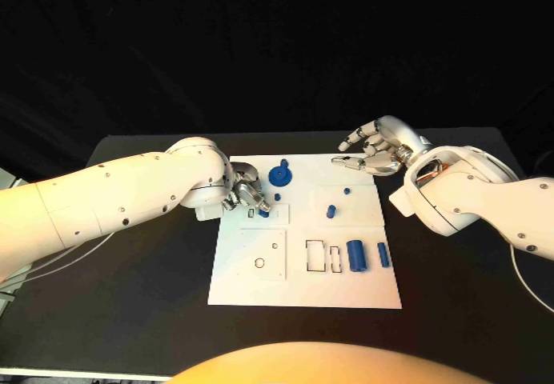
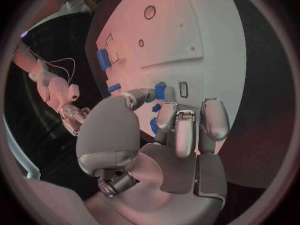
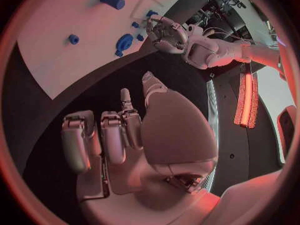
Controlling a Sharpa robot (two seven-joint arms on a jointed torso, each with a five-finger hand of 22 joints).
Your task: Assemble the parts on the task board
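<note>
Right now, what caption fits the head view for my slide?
Left hand holds a blue part at the white board; right hand hovers empty.

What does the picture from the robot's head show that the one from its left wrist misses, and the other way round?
Head view alone: the whole task board at once, with the two blue cylinders lying near its right edge, and both arms reaching in.

Left wrist view alone: a close look past the left hand, where its fingertips pinch a small blue part beside a rectangular slot.

Both: the white board, blue parts, the left hand, and the right hand.
</note>
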